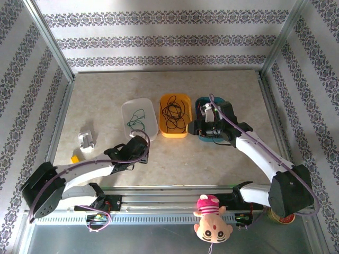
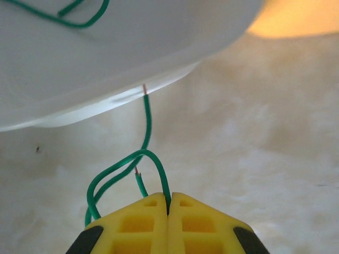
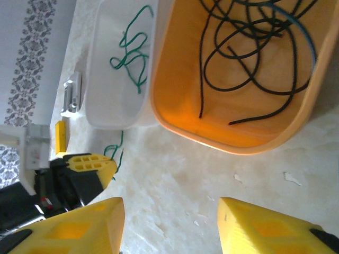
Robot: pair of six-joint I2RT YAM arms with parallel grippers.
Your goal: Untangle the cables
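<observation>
My left gripper (image 2: 168, 205) is shut on a thin green cable (image 2: 146, 121) that loops up from the jaws, with a bare end near the rim of the white tray (image 2: 106, 63). In the top view this gripper (image 1: 141, 141) sits just in front of the white tray (image 1: 152, 125). More green cable (image 3: 130, 53) lies inside the tray. Black cables (image 3: 249, 47) lie coiled in the orange tray (image 3: 180, 114). My right gripper (image 3: 169, 222) is open over bare tabletop in front of the orange tray, holding nothing. The left gripper's fingers (image 3: 87, 164) and the green cable (image 3: 115, 151) are to its left.
A teal tray (image 1: 203, 102) sits to the right of the orange tray (image 1: 164, 128), partly under the right arm. A white clip-like part (image 1: 86, 141) and a small yellow block (image 1: 75, 159) lie at the left. A plush doll (image 1: 211, 217) hangs at the near edge.
</observation>
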